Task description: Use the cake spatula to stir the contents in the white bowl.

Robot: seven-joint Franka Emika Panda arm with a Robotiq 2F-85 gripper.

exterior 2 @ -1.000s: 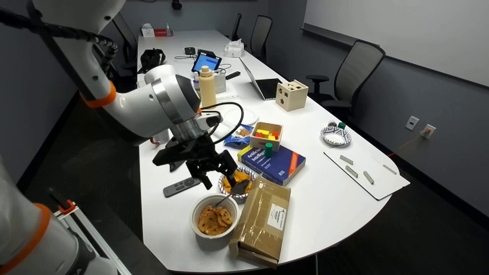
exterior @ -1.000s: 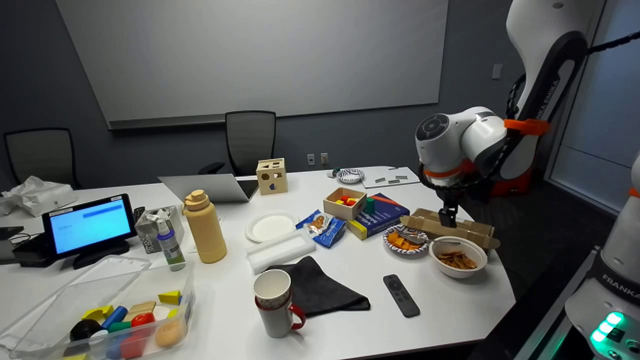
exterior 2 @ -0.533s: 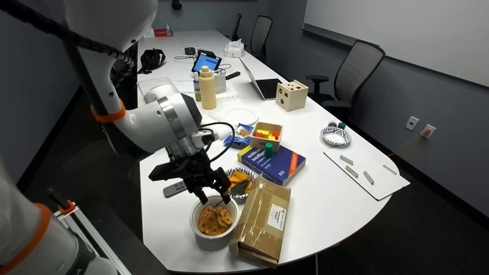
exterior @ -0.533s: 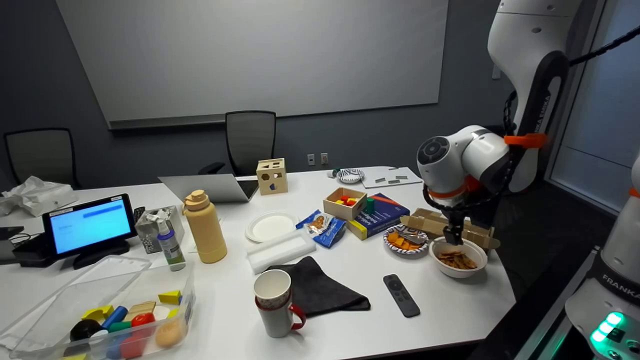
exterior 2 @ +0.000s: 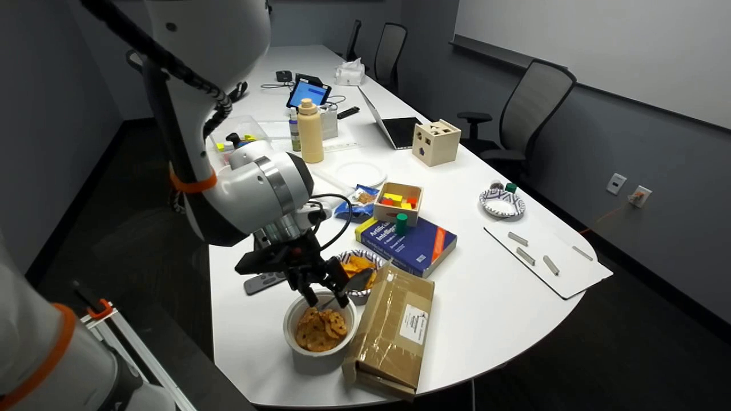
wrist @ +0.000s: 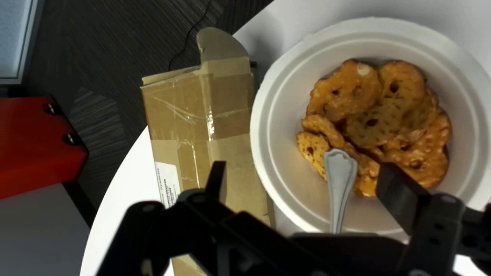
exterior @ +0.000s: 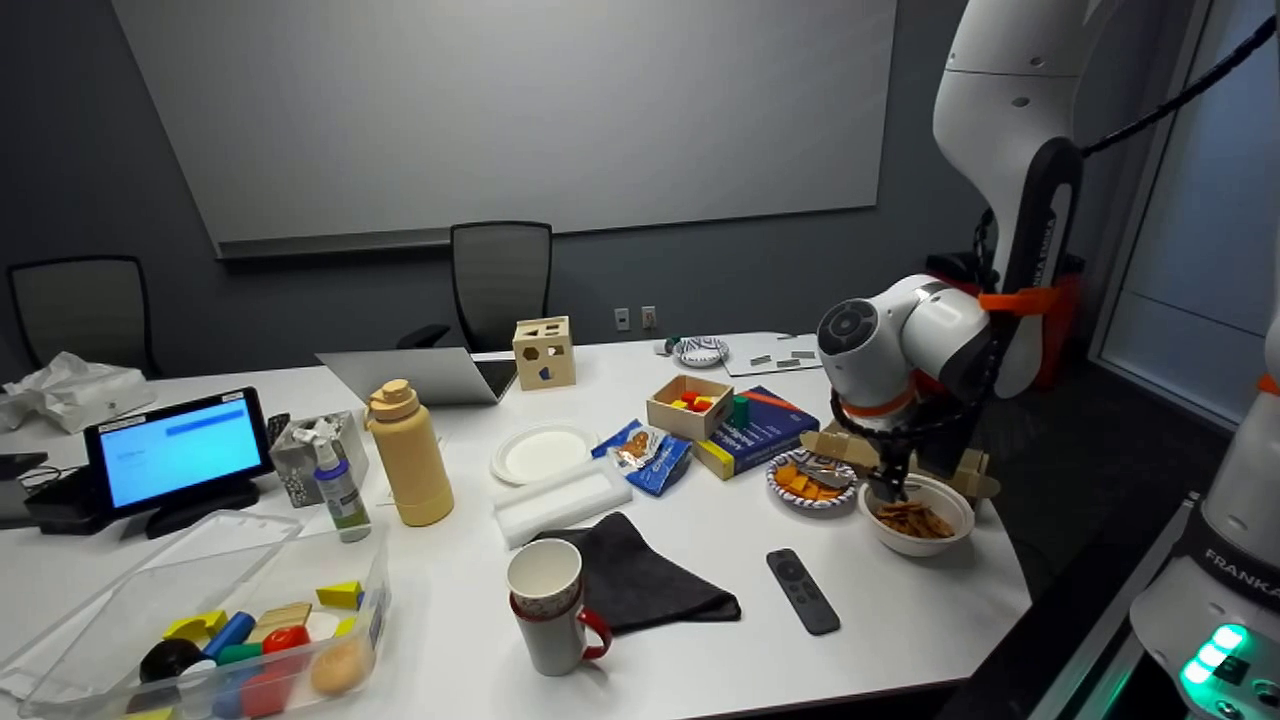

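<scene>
Apparently not yet past reaching, with fingers [wrist: 401,195] spread and empty on either side of the spatula handle [wrist: 340,184], at seven o'clock inside the white bowl [wrist: 260,126] in the wrist view, leaving the grasp and all stirring of the snacks [wrist: 372,115] undone.

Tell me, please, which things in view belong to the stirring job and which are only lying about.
For the job: white bowl, snack pieces inside it, cake spatula, end effector.
Lying about: cardboard box, remote, blue book, dark cloth, yellow bottle, smaller patterned bowl.
</scene>
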